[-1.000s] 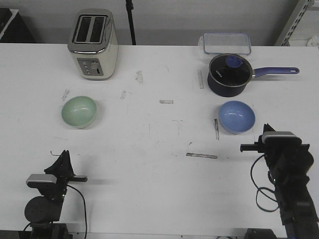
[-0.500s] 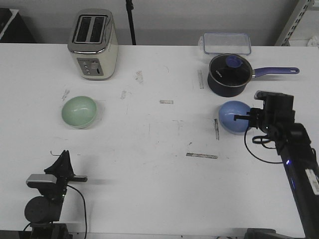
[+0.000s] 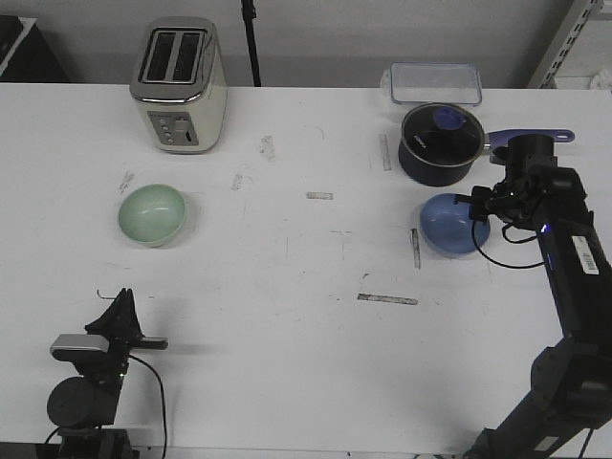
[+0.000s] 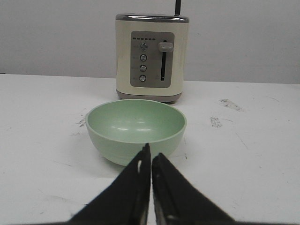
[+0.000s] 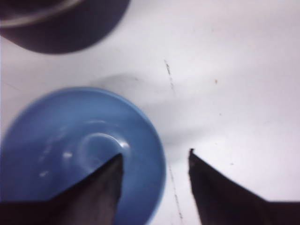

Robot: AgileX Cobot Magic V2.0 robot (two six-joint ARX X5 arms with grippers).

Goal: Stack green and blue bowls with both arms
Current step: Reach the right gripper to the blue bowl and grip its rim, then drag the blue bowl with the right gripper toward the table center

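The pale green bowl (image 3: 151,214) rests on the white table at the left, empty, and in the left wrist view this green bowl (image 4: 136,129) stands just beyond my fingertips. My left gripper (image 3: 122,306) (image 4: 151,152) is shut on nothing, low near the table's front edge. The blue bowl (image 3: 449,226) (image 5: 84,150) sits at the right, in front of the saucepan. My right gripper (image 3: 475,207) (image 5: 155,154) is open above the blue bowl's right rim. One finger (image 5: 105,187) is over the bowl's inside, the other (image 5: 211,187) over the table outside it.
A dark navy saucepan (image 3: 438,143) (image 5: 61,23) with a glass lid and purple handle stands close behind the blue bowl. A clear lidded container (image 3: 435,82) lies behind it. A cream toaster (image 3: 180,84) (image 4: 152,56) stands behind the green bowl. Grey tape marks dot the table.
My right arm has swung from the front right of the table forward to the blue bowl's right rim. The left arm and both bowls have not moved.
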